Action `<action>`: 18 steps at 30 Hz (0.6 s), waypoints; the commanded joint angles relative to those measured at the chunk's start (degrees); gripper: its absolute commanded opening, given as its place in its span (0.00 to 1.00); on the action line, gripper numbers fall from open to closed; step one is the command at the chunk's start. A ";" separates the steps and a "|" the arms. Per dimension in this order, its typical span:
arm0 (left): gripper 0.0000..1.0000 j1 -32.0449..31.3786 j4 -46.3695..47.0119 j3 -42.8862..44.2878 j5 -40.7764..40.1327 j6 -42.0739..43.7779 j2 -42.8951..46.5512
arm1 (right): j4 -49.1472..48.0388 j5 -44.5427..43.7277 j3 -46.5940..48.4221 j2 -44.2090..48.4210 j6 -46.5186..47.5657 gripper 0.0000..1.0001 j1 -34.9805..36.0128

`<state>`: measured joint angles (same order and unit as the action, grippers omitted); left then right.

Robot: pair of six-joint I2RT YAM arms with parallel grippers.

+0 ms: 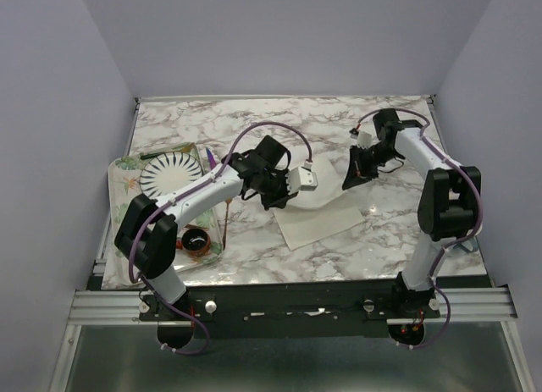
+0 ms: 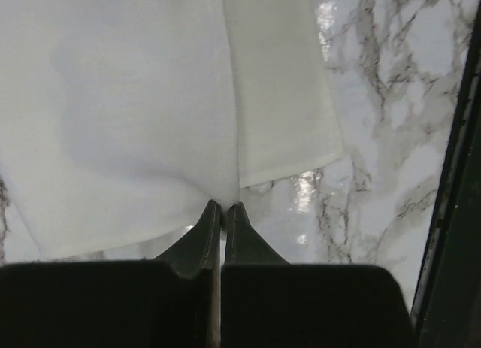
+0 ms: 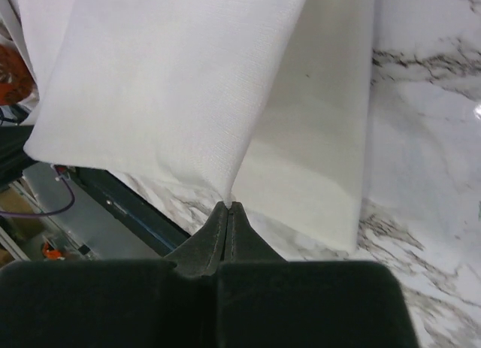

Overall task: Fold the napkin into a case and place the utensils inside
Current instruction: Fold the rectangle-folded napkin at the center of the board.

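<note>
Marble surface (image 1: 279, 125): cream napkin (image 1: 326, 221) lies near its middle, partly folded, upper layer held up off lower one. Patterned tray (image 1: 118, 184) well left of napkin, striped plate (image 1: 168, 173) on it. Left end effector (image 1: 278, 196) at napkin's left edge, clenched on cloth hem — fingertips (image 2: 207, 228) pressed together. Right end effector (image 1: 350, 180) at napkin's far right corner, pinching raised layer — fingertips (image 3: 218, 235) closed on it. Slim purple-blue utensil (image 1: 208, 157) on marble just right of tray, well left of napkin.

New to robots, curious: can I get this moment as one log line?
phase: folding | left gripper: shut on napkin | right gripper: shut on napkin
</note>
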<state>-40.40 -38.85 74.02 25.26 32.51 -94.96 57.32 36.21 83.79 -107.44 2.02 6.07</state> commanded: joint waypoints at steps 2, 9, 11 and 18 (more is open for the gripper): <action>0.00 -5.12 -1.16 -3.17 5.95 -6.66 0.48 | 6.93 -7.54 -3.63 0.30 7.12 0.01 -3.96; 0.00 -5.57 2.81 -4.06 0.60 -11.33 -9.79 | 4.21 -6.85 -3.19 -7.34 5.54 0.01 -3.96; 0.00 -5.21 3.25 -3.53 -0.99 -10.98 -11.47 | 2.89 -7.11 -3.10 -9.44 5.54 0.01 -3.96; 0.00 1.01 0.80 1.03 -5.30 -8.44 -17.27 | 0.26 -5.80 -1.96 -12.79 3.09 0.01 -2.82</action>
<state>-43.57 -36.12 72.71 25.82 22.00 -108.84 60.49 30.68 80.14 -118.93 6.50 2.42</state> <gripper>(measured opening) 0.021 0.012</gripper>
